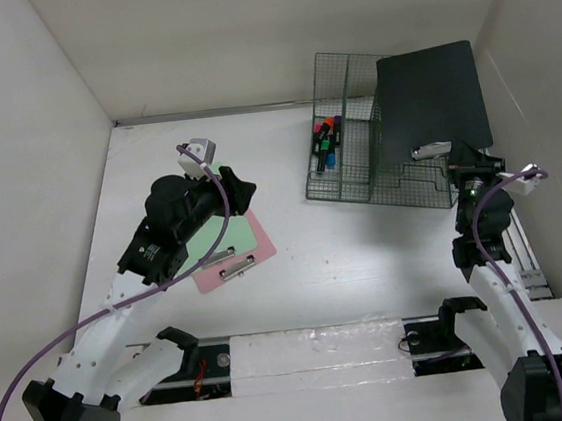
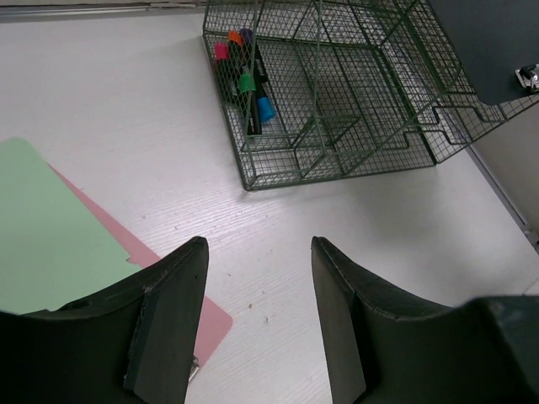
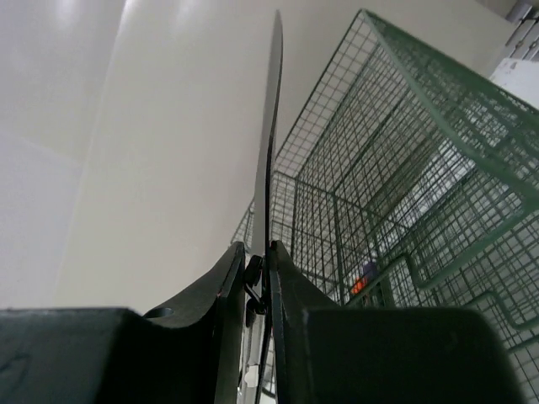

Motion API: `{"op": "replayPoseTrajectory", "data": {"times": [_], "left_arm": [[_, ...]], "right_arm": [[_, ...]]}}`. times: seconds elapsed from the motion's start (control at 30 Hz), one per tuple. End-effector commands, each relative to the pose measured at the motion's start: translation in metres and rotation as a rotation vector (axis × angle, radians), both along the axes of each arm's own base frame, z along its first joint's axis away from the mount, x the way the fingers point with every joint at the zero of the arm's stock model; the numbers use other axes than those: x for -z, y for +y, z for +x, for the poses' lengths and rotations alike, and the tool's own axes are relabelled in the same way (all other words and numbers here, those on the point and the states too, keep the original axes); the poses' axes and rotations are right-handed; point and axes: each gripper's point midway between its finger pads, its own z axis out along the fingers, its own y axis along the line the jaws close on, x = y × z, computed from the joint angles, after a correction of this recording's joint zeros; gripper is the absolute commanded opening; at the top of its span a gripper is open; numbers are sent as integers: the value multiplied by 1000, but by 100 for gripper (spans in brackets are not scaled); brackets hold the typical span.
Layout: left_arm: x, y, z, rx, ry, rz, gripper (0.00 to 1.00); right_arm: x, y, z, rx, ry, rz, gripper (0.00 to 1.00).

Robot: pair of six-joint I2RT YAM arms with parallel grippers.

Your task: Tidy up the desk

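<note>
The bench (image 1: 347, 264) is wide and white, and all the things sit on it. Close to the arms, a green clipboard (image 1: 202, 244) lies flat on top of a pink clipboard (image 1: 252, 239). The left gripper (image 2: 257, 252) hangs just above them with its fingers partly open, and it holds nothing. On the right side, the right gripper (image 3: 257, 257) is squeezed tight on a black clipboard (image 1: 429, 84), which is held roughly flat over the green wire rack (image 1: 342, 73). I think the job now is to slide that board into a slot of the rack. To do it well, keep the board straight, line it up with the wires, and go down slowly so the rack does not get pushed. The board is not inside a slot yet. Farther back, the rack's narrow left part holds a few bright markers (image 1: 326, 143), and the middle parts show only wire.
</note>
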Motion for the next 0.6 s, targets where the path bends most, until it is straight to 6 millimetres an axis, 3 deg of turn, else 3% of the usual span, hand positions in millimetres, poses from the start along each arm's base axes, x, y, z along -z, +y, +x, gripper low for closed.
{"op": "replayPoseTrajectory", "data": {"times": [0.0, 0.3, 0.57], "left_arm": [[-13, -2, -1, 11, -38, -28, 48], [-13, -8, -1, 37, -33, -29, 47], [-14, -5, 0, 22, -39, -27, 47]], "right_arm": [[-23, -6, -6, -2, -109, 24, 0], [6, -19, 0, 22, -23, 24, 0], [27, -6, 22, -86, 40, 25, 0]]}}
